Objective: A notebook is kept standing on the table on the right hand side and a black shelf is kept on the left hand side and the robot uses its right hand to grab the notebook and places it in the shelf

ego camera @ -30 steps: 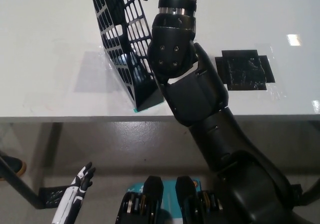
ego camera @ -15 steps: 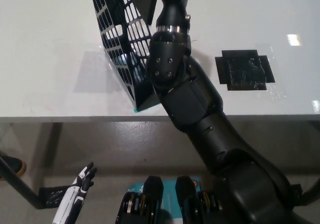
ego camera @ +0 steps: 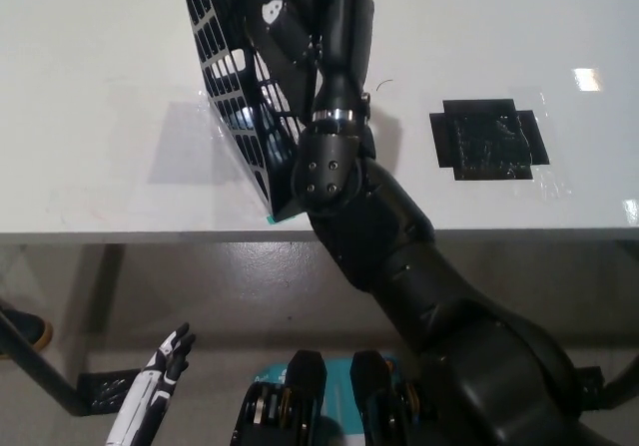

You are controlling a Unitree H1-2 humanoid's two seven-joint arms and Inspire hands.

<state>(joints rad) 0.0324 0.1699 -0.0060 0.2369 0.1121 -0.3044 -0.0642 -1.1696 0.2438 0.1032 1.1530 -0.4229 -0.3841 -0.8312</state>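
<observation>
The black right robot hand (ego camera: 300,17) reaches over the white surface (ego camera: 100,87) to the black mesh shelf (ego camera: 235,97) just left of the middle – its grip and the notebook cannot be made out. The white left robot hand (ego camera: 165,361) hangs low, below the surface edge, fingers loosely apart.

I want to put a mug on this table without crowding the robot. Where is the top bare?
Bare: the white table left of the black mesh shelf, and the strip between the black right arm and the black tape patch. Crowded: around the shelf, where the right hand works. The white left hand hangs below the table edge.
</observation>
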